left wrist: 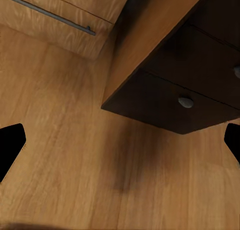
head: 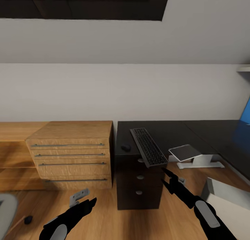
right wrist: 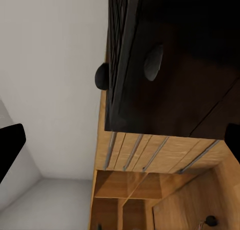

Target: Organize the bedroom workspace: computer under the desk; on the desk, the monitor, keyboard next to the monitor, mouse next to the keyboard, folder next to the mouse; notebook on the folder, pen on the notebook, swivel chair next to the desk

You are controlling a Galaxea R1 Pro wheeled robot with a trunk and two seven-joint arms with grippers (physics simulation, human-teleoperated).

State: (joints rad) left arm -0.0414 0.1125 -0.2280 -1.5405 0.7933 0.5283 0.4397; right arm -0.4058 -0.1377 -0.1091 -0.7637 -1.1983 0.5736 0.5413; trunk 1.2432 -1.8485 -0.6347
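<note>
Nearest, both arms reach forward low over the plank floor. Left gripper hangs with jaws spread, nothing between them; its wrist view shows two black fingertips at the frame edges, bare floor between and both drawer units above. Right gripper likewise has jaws apart and empty, tips just short of the bench front, below the overhanging end of the keyboard.

Cut off at the frame edges: a pale grey box corner beside the right arm, a grey padded edge outside the left arm, and a small dark object on the floor, too small to identify.

Bench drawers with round knobs are closed, contents hidden. Light wood drawer unit ahead of the left jaws also closed.

Keyboard lies angled on the bench, near end past the front edge. Mouse sits just beside it, toward the left jaws. A white stand with a dark tilted panel lies beyond the right jaws; whether this is the monitor is unclear. A blue patch is clipped at the far edge.
</note>
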